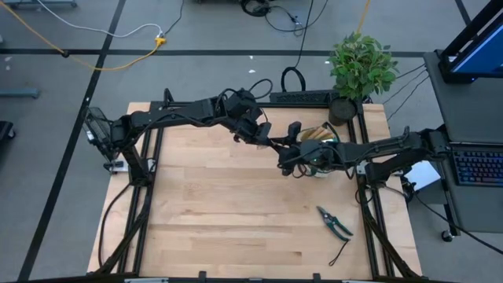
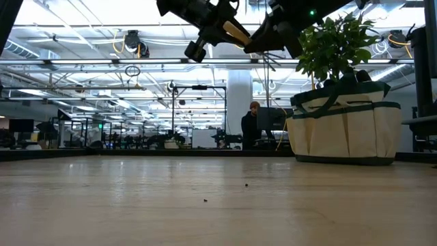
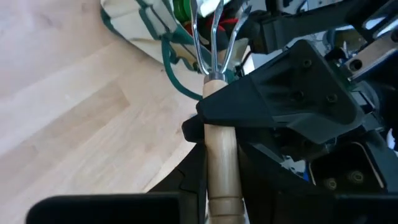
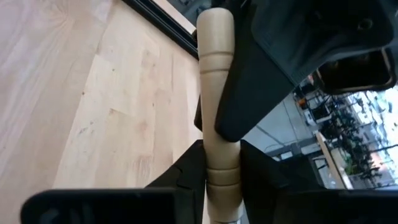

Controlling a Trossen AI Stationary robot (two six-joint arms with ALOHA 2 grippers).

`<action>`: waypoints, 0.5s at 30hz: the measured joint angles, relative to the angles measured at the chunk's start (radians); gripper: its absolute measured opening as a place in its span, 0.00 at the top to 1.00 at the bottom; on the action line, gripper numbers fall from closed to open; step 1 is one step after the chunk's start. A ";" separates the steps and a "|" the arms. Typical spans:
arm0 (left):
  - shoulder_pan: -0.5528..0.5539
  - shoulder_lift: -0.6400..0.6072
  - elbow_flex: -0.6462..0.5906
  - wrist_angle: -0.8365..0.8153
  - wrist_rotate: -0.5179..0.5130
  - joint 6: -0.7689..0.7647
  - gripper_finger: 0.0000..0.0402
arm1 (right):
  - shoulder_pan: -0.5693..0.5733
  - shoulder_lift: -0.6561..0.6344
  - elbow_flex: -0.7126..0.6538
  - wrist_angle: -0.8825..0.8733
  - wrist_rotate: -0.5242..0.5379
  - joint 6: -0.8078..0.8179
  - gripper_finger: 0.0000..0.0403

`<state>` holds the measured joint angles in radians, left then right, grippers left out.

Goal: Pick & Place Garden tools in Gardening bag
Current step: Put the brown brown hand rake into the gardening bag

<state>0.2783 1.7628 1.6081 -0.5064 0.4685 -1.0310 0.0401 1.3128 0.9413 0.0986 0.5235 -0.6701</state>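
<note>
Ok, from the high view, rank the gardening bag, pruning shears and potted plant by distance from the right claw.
From the right claw, gripping the hand rake:
1. Gardening bag, right beside it.
2. Pruning shears, flat on the table's right side.
3. Potted plant, at the far right corner.

robotics lab, aluminium frames (image 2: 198,102), ceiling strip lights (image 2: 82,31)
</note>
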 joint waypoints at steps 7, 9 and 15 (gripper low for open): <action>0.012 0.001 0.000 0.005 -0.043 0.113 0.64 | -0.001 -0.001 0.002 -0.012 0.003 0.081 0.84; 0.023 0.001 0.000 0.005 -0.044 0.149 0.53 | -0.001 -0.002 0.002 -0.013 0.004 0.098 0.84; 0.064 0.002 0.000 0.043 -0.029 0.221 0.28 | -0.001 -0.002 0.002 -0.018 0.022 0.121 0.84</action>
<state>0.3426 1.7645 1.6081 -0.4632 0.4391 -0.8101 0.0393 1.3109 0.9432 0.0809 0.5451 -0.5492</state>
